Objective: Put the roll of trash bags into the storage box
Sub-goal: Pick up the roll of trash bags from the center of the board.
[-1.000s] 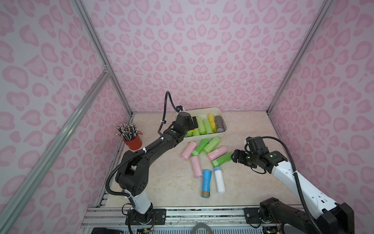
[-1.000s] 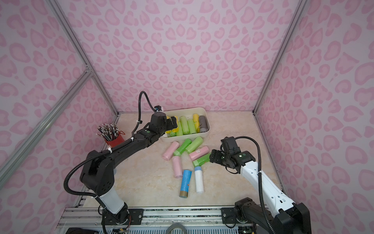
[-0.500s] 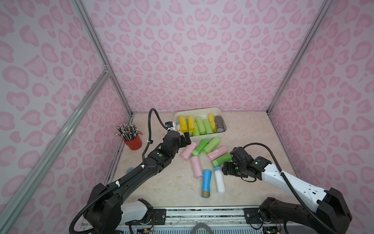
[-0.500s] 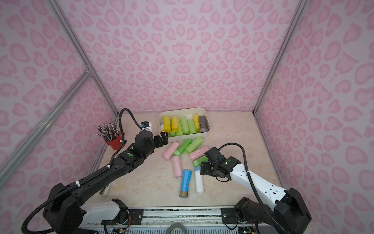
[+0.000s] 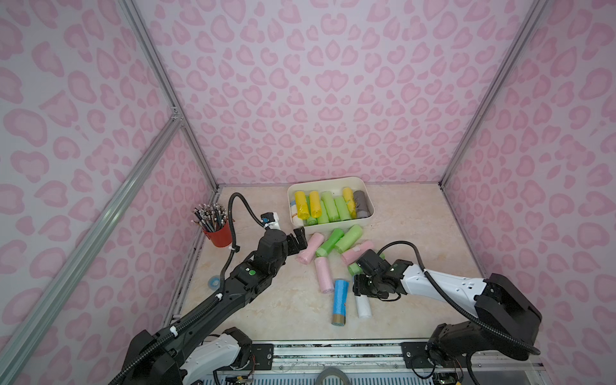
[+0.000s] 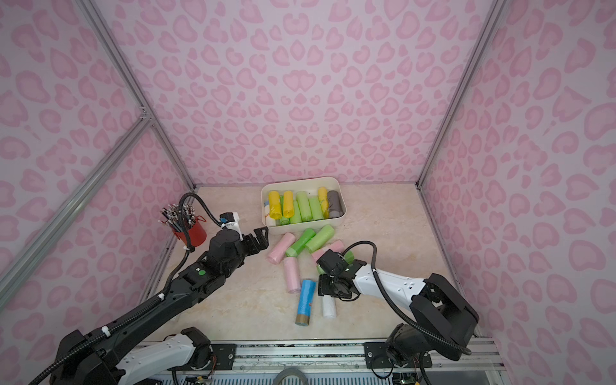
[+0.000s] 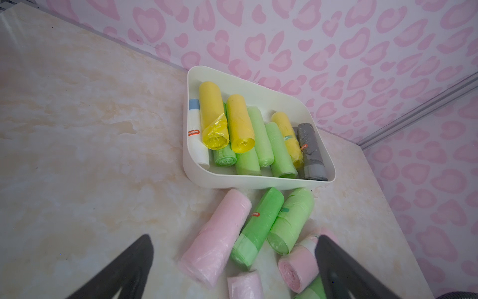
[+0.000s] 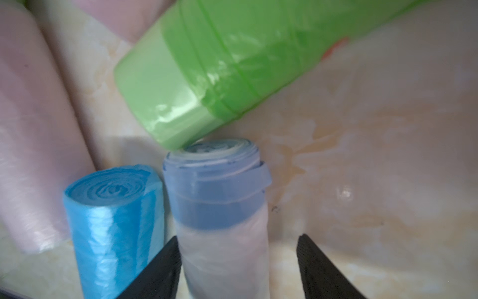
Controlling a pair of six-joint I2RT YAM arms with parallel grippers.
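Note:
The storage box (image 5: 333, 228) (image 6: 301, 230) (image 7: 232, 184) stands at the back of the table and holds several yellow, green, white and grey rolls. More rolls lie loose in front of it. My right gripper (image 5: 360, 291) (image 6: 325, 290) (image 8: 238, 236) is low over a white roll with a blue band (image 5: 363, 305) (image 6: 329, 308) (image 8: 222, 233). Its jaws straddle the roll: one finger touches it and a gap shows at the other. A blue roll (image 5: 340, 301) (image 8: 113, 220) lies beside it. My left gripper (image 5: 298, 238) (image 6: 260, 238) (image 7: 234, 236) hangs open and empty by a pink roll (image 5: 308, 248) (image 7: 217, 238).
Green rolls (image 5: 330, 241) (image 7: 258, 227) and pink rolls (image 5: 324, 275) lie between the box and my right gripper; one green roll (image 8: 219, 70) touches the white roll's end. A red pencil cup (image 5: 220, 233) (image 6: 190, 233) stands at the left wall. Pink walls close in three sides.
My left gripper pulled back out of the box toward the front left, still open. My right gripper moved left and down onto the white roll, and its jaws narrowed.

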